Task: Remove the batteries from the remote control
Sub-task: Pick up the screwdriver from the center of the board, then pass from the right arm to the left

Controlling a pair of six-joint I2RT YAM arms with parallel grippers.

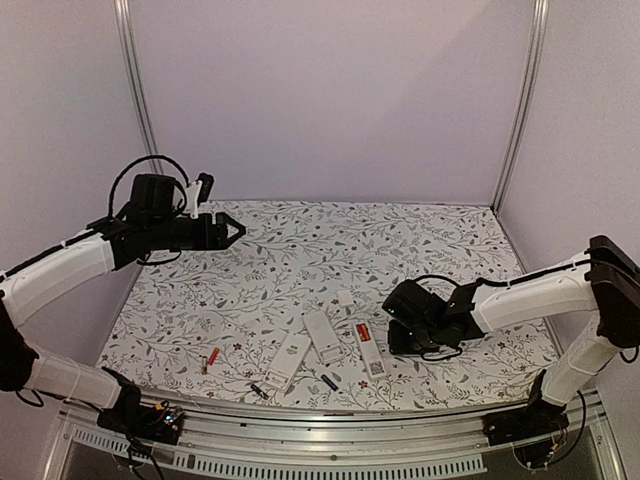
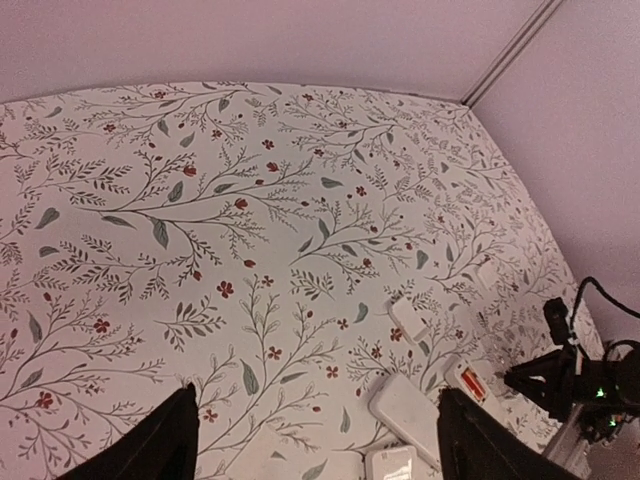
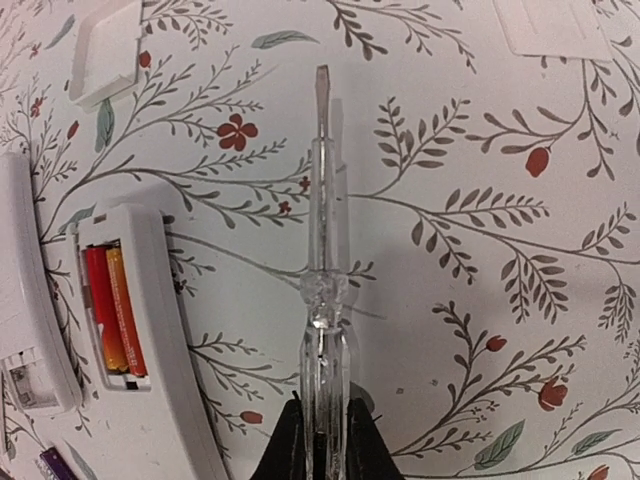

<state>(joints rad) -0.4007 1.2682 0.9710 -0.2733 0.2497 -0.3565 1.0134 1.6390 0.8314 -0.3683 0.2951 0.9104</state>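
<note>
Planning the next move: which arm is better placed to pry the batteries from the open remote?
Right, probably. The right gripper is shut on the clear screwdriver beside the open remote and its red-orange batteries; the left gripper hangs open, far off.

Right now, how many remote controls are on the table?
3, side by side near the front edge: the left remote, the middle remote, and the right remote, its back open. None seems hidden.

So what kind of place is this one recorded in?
Probably a lab robot cell, not a home: plain walls framed by aluminium posts, a floral-covered table, an aluminium rail carrying both arm bases.
</note>
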